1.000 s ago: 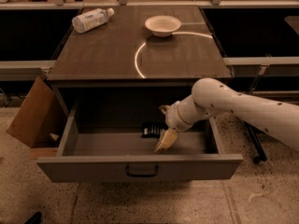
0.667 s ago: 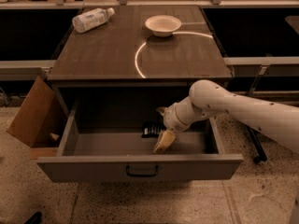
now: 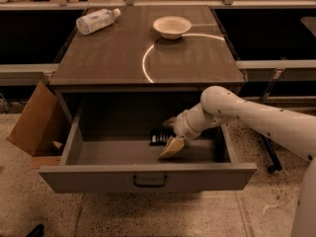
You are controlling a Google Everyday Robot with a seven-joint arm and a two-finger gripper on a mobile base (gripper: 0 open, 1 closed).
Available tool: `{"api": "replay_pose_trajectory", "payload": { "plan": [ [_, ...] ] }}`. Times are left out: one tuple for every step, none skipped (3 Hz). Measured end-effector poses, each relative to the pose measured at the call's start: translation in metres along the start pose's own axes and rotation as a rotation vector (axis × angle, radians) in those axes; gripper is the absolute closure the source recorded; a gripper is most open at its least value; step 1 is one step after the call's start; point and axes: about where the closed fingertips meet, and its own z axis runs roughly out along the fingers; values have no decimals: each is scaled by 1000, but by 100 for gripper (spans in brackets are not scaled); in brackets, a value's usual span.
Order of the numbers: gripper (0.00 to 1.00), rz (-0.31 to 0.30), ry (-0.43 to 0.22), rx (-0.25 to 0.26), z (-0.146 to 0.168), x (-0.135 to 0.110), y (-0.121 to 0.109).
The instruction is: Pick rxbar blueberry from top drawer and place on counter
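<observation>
The top drawer point(image 3: 98, 177) is pulled out below the counter point(image 3: 113, 53). The rxbar blueberry point(image 3: 157, 137), a dark wrapper with white lettering, lies flat on the drawer floor near the back middle. My gripper point(image 3: 170, 135) is down inside the drawer at the bar's right end. It is open, with one tan finger point(image 3: 171, 147) in front of the bar and the other point(image 3: 170, 122) behind it. The bar's right end is hidden behind the gripper. The white arm reaches in from the right.
A clear plastic bottle point(image 3: 97, 21) lies at the counter's back left. A white bowl point(image 3: 172, 26) stands at the back middle. A brown cardboard box point(image 3: 33, 118) leans against the cabinet's left side. A dark handle point(image 3: 149, 181) sits on the drawer front.
The gripper has stayed at the bar inside the drawer, shifting only slightly. The bar has not moved.
</observation>
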Motion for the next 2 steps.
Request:
{"api": "replay_pose_trajectory", "payload": {
  "plan": [
    [48, 13, 5, -3, 2, 6, -3],
    [79, 15, 7, -8, 1, 5, -4]
  ]
}}
